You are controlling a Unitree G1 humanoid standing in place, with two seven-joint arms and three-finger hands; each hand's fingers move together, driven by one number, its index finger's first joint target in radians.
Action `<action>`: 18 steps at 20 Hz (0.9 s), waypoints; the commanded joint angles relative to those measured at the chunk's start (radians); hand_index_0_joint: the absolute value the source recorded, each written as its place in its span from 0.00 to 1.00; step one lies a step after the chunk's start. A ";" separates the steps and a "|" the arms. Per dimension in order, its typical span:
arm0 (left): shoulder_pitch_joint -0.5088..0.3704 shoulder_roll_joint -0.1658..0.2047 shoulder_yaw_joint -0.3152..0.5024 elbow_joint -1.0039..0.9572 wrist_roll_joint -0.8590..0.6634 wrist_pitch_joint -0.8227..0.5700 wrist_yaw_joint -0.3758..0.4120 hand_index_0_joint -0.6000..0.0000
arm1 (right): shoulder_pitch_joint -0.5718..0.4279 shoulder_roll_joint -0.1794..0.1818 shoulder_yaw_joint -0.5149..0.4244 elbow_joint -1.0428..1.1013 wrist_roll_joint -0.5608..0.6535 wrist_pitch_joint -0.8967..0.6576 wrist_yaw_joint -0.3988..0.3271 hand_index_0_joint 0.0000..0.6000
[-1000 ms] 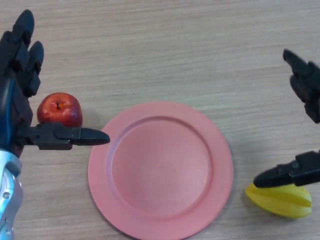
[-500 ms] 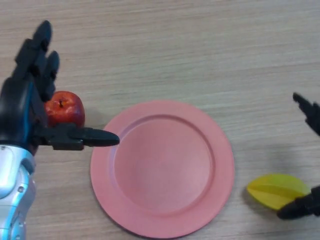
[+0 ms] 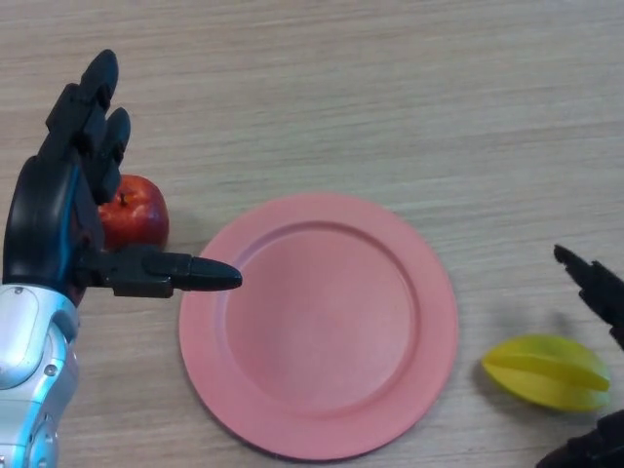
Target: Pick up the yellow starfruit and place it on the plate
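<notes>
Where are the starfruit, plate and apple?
starfruit [image 3: 546, 371], head view, middle of its yellow body
plate [image 3: 318, 324], head view, bare pink centre
apple [image 3: 136, 216], head view, visible red side

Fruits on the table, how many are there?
2. The red apple sits left of the pink plate, partly behind the left hand. The yellow starfruit lies right of the plate, near the right hand. No others show.

No readable text, labels, brands or numbers anywhere. Checked the plate [image 3: 319, 429], the starfruit [image 3: 546, 371], the apple [image 3: 136, 214]. All unmarked.
</notes>
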 commanded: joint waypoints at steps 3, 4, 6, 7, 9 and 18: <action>-0.039 0.023 0.046 -0.066 0.006 -0.122 -0.025 1.00 | -0.045 -0.031 -0.024 0.014 0.034 -0.080 -0.063 0.00; -0.040 0.023 0.046 -0.063 0.006 -0.126 -0.026 1.00 | -0.053 -0.037 -0.016 0.032 0.021 -0.082 -0.080 0.00; -0.042 0.024 0.046 -0.058 0.007 -0.128 -0.028 1.00 | -0.064 -0.043 -0.013 0.053 0.008 -0.084 -0.102 0.08; -0.042 0.024 0.046 -0.057 0.008 -0.130 -0.029 1.00 | -0.066 -0.045 -0.012 0.058 0.001 -0.086 -0.107 0.25; -0.035 0.025 0.045 -0.045 0.022 -0.149 -0.040 1.00 | -0.075 -0.056 -0.012 0.092 -0.047 -0.110 -0.131 0.67; -0.013 0.025 0.054 -0.010 0.043 -0.201 -0.043 1.00 | -0.117 -0.122 -0.078 0.146 -0.421 -0.315 -0.130 1.00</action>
